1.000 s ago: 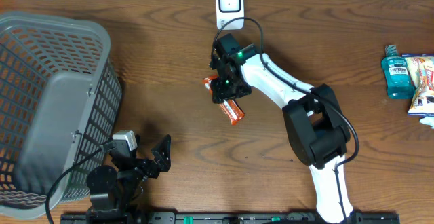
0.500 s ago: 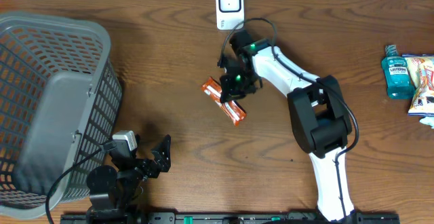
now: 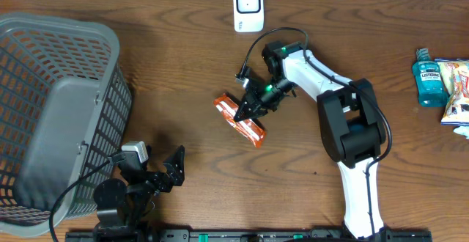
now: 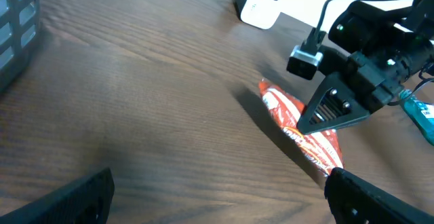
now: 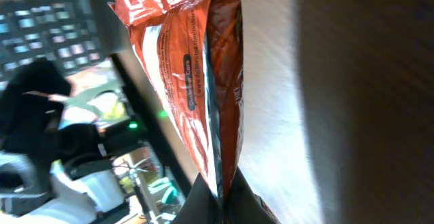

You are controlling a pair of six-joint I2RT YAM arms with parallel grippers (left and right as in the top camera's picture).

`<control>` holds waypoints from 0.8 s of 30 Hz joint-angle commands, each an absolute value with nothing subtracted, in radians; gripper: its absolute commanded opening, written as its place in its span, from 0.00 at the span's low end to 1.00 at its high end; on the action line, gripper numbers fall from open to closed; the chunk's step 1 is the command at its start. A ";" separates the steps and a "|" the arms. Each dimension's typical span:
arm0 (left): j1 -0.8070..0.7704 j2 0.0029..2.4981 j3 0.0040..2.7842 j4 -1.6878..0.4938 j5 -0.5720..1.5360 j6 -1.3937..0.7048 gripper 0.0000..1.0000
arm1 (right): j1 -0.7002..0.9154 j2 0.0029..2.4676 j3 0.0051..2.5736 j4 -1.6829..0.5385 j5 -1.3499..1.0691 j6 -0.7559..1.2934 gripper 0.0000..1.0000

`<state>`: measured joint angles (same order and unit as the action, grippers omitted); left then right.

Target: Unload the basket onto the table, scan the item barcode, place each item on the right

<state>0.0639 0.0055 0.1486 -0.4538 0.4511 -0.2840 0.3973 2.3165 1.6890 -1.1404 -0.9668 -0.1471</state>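
- Grey plastic lattice basket (image 3: 58, 110): far left of the wooden table (image 3: 183, 66).
- Left gripper (image 4: 220, 176): front left, jaws wide apart, holding nothing.
- Orange foil snack packet (image 3: 240, 119): table centre, clamped at its edge by the closed right gripper (image 3: 248, 108).
- White barcode scanner (image 3: 248, 7): rear edge; the arm's black cable (image 3: 258, 42) loops between scanner and packet.
- Blue mouthwash bottle (image 3: 429, 81): far right.
- Change: the right gripper was above the packet a second ago and is now clamped on its edge.
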 commanded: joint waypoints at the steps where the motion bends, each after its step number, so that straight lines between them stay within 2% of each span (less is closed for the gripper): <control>1: 0.069 0.004 0.134 -0.474 0.463 -0.275 0.99 | 0.391 2.230 1.673 -1.142 -1.116 -0.195 0.01; 5: 0.069 0.004 0.134 -0.474 0.463 -0.275 0.99 | 0.390 2.173 1.673 -1.123 -1.081 -0.104 0.01; 9: 0.069 0.004 0.134 -0.474 0.463 -0.275 0.99 | 0.405 2.070 1.673 -0.992 -0.718 0.286 0.01; 11: 0.069 0.004 0.134 -0.474 0.463 -0.275 0.99 | 0.421 2.003 1.673 -0.921 -0.623 0.413 0.01; 17: 0.069 0.004 0.134 -0.474 0.463 -0.275 0.99 | 0.432 1.870 1.673 -0.859 -0.622 0.674 0.02; 24: 0.069 0.004 0.134 -0.474 0.463 -0.275 0.99 | 0.436 1.838 1.637 -0.922 -0.759 0.680 0.02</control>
<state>0.0639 0.0055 0.1486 -0.4538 0.4511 -0.2840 0.4297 1.8366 1.6672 -0.9138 -0.6945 0.6212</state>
